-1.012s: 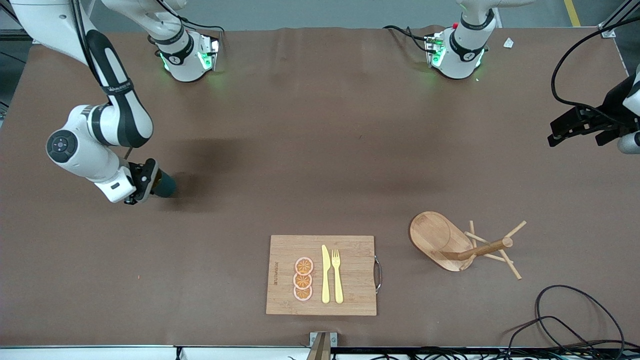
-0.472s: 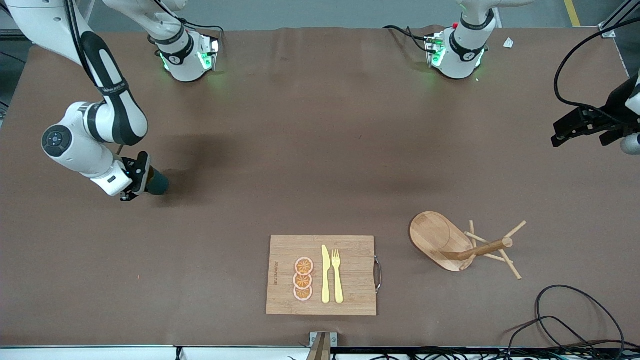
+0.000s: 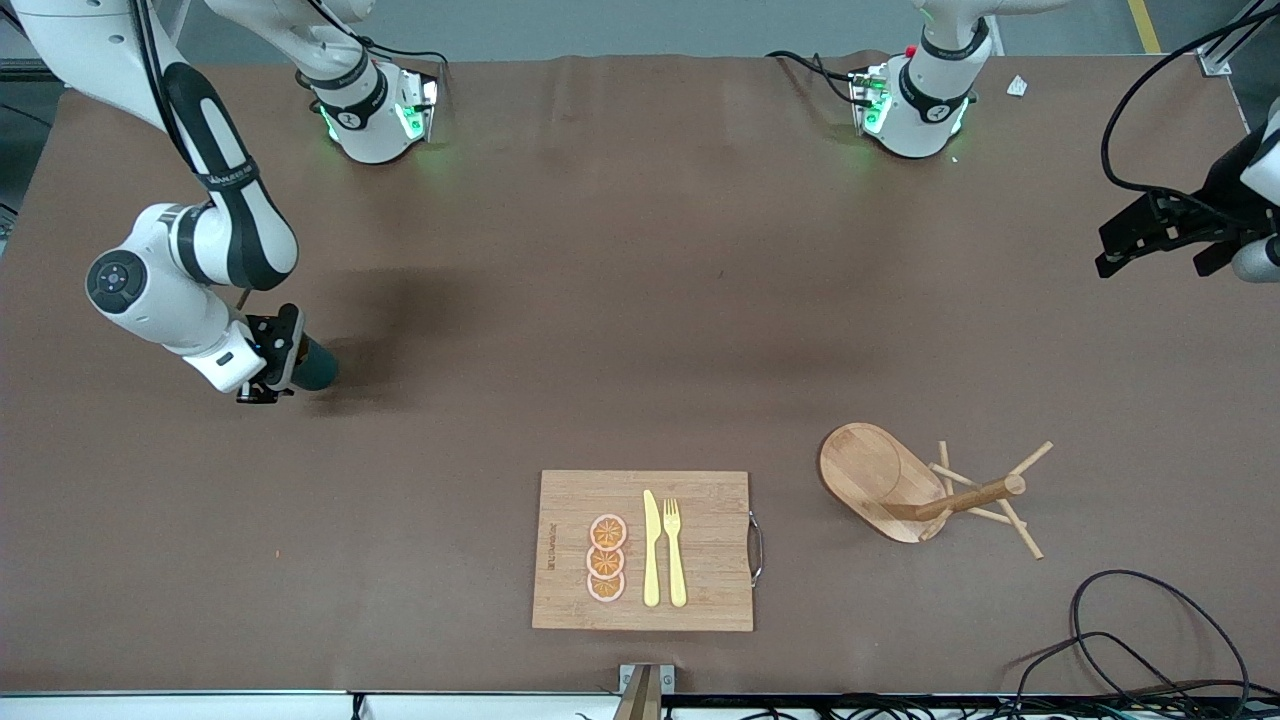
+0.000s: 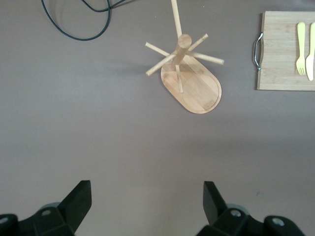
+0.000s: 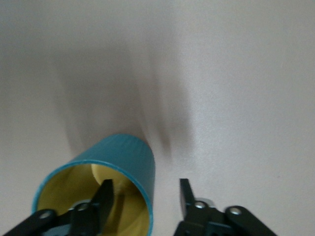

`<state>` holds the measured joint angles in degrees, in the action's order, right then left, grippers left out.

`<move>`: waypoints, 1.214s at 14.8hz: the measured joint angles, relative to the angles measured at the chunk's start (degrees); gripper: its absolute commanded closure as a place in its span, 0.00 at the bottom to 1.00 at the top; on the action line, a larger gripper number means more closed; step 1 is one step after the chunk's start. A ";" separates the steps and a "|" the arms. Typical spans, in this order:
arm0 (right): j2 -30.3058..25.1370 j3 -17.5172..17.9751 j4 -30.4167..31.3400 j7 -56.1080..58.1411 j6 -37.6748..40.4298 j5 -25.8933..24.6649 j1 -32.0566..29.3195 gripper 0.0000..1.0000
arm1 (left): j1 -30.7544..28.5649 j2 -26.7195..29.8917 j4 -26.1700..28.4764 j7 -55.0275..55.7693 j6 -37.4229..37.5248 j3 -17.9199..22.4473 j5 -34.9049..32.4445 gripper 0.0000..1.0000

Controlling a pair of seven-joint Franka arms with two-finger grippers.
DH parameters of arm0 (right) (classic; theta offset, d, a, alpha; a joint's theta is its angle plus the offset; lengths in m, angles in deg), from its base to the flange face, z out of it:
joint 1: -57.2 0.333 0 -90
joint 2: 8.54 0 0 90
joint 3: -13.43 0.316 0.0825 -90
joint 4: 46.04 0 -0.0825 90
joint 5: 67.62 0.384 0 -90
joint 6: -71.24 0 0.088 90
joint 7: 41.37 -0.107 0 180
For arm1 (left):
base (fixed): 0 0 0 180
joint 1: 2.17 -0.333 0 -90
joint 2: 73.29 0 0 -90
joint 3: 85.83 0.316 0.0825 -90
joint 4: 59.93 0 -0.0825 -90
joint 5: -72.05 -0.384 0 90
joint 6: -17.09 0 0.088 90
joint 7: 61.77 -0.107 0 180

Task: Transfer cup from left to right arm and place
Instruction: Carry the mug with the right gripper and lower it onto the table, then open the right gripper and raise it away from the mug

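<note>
text: none legible | cutting board (image 3: 700,590): burned-in mark along one edge, too small to read

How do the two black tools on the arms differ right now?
The left tool hangs empty in the air over the table at the left arm's end, while the right tool is down at the cup. The left tool's fingers have nothing between them, but the right tool's straddle the cup's wall, one inside and one outside, without pinching it. Both are open.
</note>
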<state>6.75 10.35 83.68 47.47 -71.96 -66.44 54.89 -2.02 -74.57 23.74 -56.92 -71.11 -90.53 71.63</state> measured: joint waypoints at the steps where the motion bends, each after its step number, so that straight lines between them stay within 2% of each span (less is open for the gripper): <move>1: -0.41 0.05 -0.74 -2.97 2.51 0.01 0.00 0.00 | -0.01 0.51 0.73 -0.04 -0.26 0.00 0.00 0.00; 10: -9.81 0.98 -12.49 -39.17 28.16 0.01 0.31 0.00 | -0.05 0.84 1.14 -0.40 -1.21 0.00 0.20 0.00; 14: -10.60 0.66 -20.81 -49.00 35.64 0.01 0.09 0.00 | -0.10 0.84 0.93 -0.39 -1.23 0.12 1.61 0.00; 18: -10.60 0.36 -27.83 -65.48 44.09 0.00 0.04 0.00 | -0.28 0.84 0.92 -0.39 -1.23 0.30 1.62 0.00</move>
<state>-3.85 10.71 55.85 -18.02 -27.87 -66.44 54.93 -2.31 -73.72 24.66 -57.31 -72.33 -90.23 73.25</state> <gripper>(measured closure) 0.000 0.000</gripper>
